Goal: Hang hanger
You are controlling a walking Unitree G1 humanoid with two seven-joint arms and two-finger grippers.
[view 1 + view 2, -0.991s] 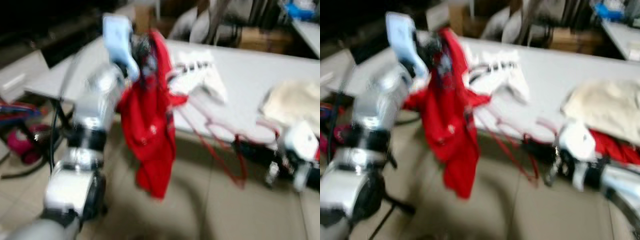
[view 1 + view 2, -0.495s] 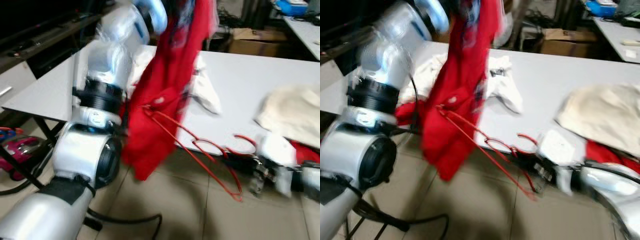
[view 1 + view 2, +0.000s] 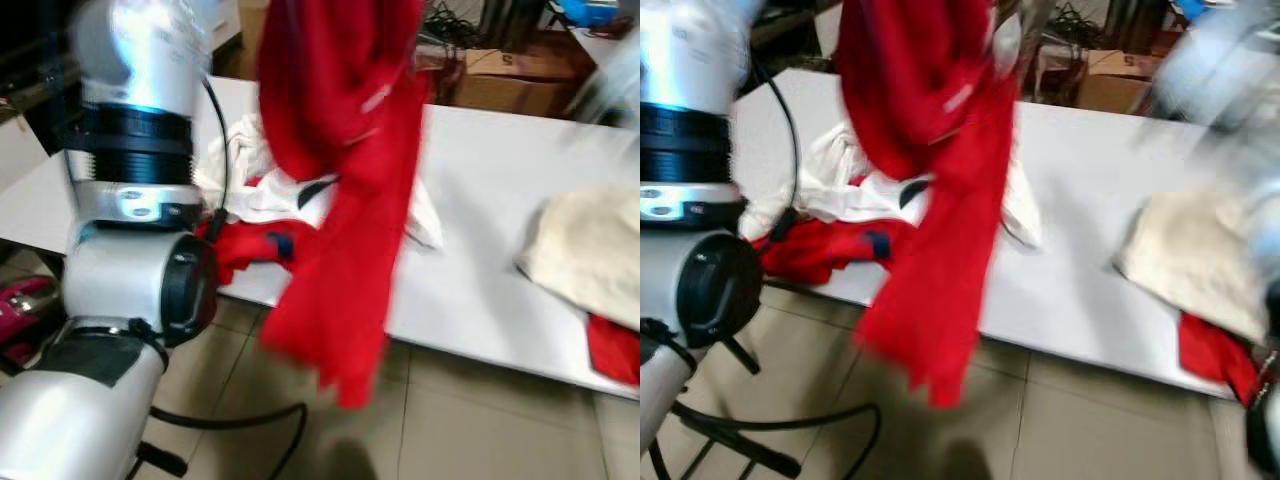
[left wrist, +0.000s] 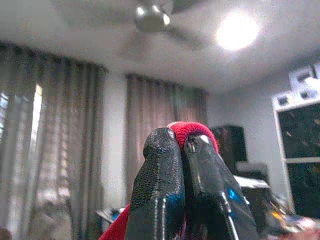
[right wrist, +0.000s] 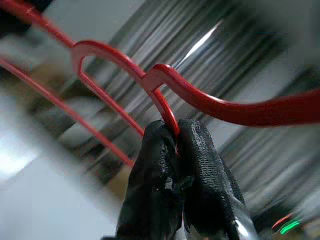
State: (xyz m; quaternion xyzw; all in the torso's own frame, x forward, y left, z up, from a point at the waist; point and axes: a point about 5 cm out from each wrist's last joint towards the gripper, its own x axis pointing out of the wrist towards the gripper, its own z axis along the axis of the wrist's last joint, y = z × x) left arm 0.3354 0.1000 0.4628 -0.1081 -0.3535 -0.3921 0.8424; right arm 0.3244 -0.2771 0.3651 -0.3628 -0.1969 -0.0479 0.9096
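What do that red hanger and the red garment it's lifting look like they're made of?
The hanger looks like glossy red plastic or coated wire: thin, smooth, with shiny highlights. The garment looks like soft matte cloth: it drapes in limp folds, and a ribbed knit edge sits pinched between the left gripper fingers.

The table (image 3: 480, 180) runs across the scene, its near edge toward the robot. A garment (image 3: 340, 180) hangs in front of that near edge, left of centre, reaching below the tabletop level over the floor (image 3: 480, 420). Behind the hanging garment, a heap of clothes (image 3: 250, 200) lies on the table's left part, spilling to the near edge. A folded cloth (image 3: 590, 250) lies on the table's right part, close to the near edge, well apart from the heap. A cardboard box (image 3: 500, 85) stands behind the table's far edge. A cable (image 3: 240, 420) hangs from the left arm above the floor.
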